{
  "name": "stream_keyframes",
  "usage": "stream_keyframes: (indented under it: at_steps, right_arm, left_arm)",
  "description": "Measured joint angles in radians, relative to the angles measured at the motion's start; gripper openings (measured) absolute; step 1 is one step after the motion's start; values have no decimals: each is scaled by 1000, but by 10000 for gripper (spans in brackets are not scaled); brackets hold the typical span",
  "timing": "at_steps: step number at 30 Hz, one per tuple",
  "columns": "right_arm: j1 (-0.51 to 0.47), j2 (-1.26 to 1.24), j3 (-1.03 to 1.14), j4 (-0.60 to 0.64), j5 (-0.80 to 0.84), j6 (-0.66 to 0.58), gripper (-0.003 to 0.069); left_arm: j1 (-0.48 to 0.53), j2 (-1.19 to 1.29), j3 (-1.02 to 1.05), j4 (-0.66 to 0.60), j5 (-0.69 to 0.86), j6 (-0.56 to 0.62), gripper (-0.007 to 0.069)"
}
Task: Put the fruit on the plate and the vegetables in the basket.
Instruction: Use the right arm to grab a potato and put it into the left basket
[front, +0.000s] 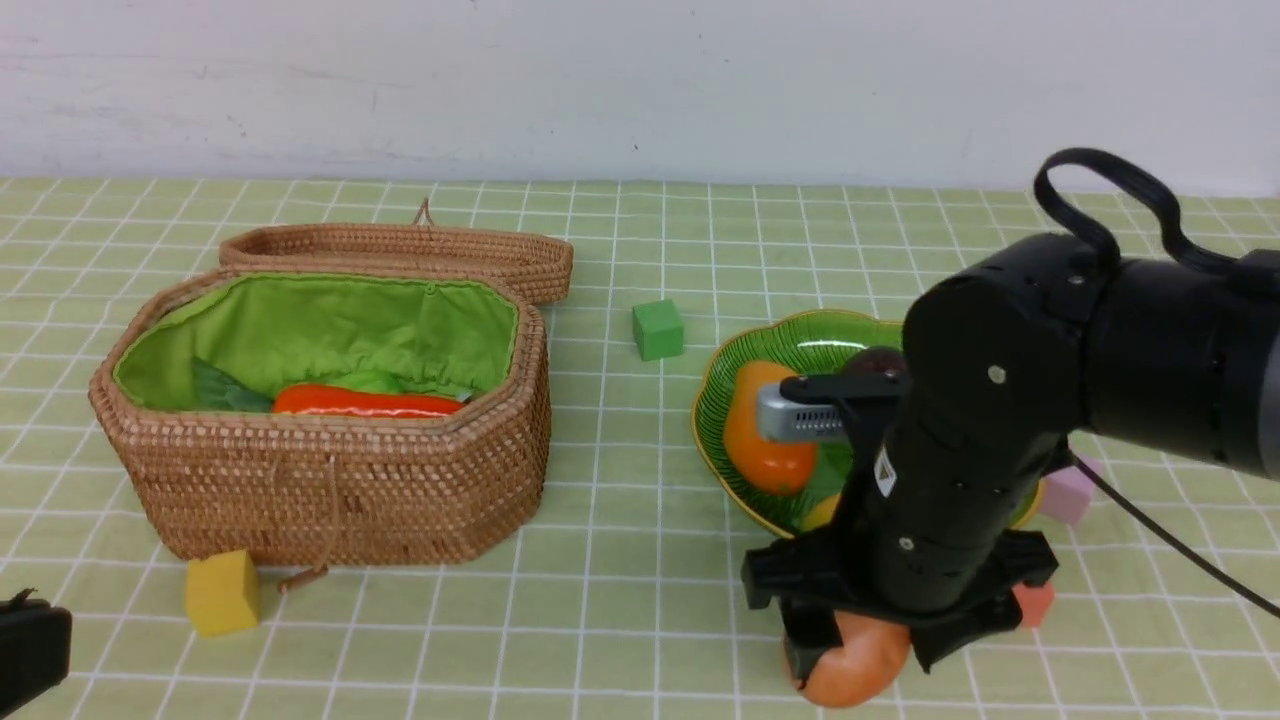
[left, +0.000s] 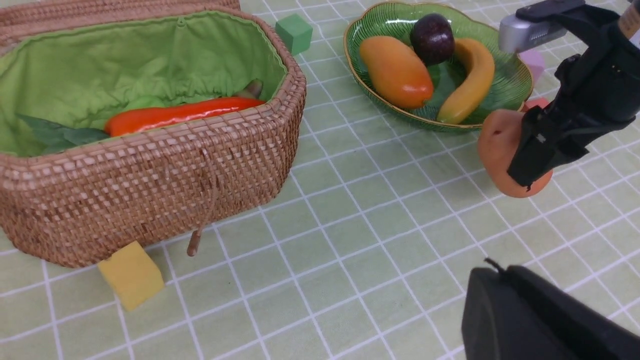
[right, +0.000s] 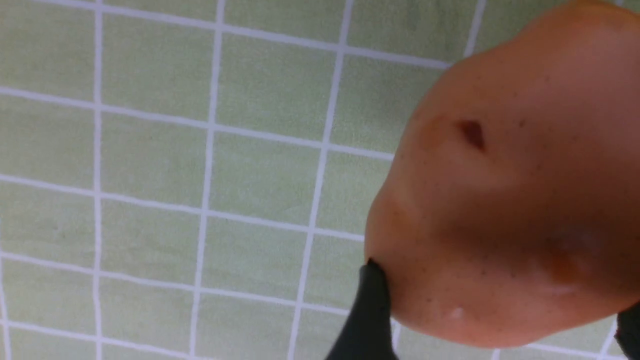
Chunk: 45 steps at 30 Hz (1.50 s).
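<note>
hiding behind right claw (front: 858, 648): potato (front: 852, 668), held up.

Brown potato (front: 850, 665) held up above the checked table (front: 620, 600), in front of the plate (left: 515, 82), flanked by tool (front: 862, 652) fingers. On the green ribbed plate: orange-yellow mango (left: 396, 71), dark purple mangosteen (left: 432, 38), curved yellow banana (left: 467, 82), lying side by side. In the open wicker basket (front: 340, 490) with green lining: long red pepper (front: 365, 402), leaves at its left end.

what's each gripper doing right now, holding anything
left gripper: shut, holding nothing.
right gripper: jaws around the potato, holding it up.
</note>
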<state>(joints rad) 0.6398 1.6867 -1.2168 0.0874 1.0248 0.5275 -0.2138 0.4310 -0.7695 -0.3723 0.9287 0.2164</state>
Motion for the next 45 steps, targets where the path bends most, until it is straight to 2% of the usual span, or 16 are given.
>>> stream_keyframes:
  at_steps: [8, 14, 19, 25, 29, 34, 41, 45]
  right_arm:
    - [34, 0, 0, 0, 22, -92, 584]
    - [49, 60, -2, 3, 29, -348, 584]
    - [49, 88, -2, 3, 35, -436, 587]
    - [49, 88, -5, -21, 32, -425, 640]
    - [49, 88, -21, -57, 31, -333, 673]
    - [50, 88, -64, -62, 47, -231, 673]
    - [44, 104, -83, -48, 54, -206, 669]
    - [21, 160, -83, -95, 54, -187, 666]
  left_arm:
    - [0, 0, 0, 0, -4, 3, -13]
    - [0, 0, 0, 0, -4, 23, -13]
    - [0, 0, 0, 0, -5, 25, -13]
    - [0, 0, 0, 0, -10, 27, -13]
    - [0, 0, 0, 0, -11, 28, -13]
    - [0, 0, 0, 0, -11, 28, -13]
    - [0, 0, 0, 0, -11, 28, -13]
    - [0, 0, 0, 0, -11, 28, -13]
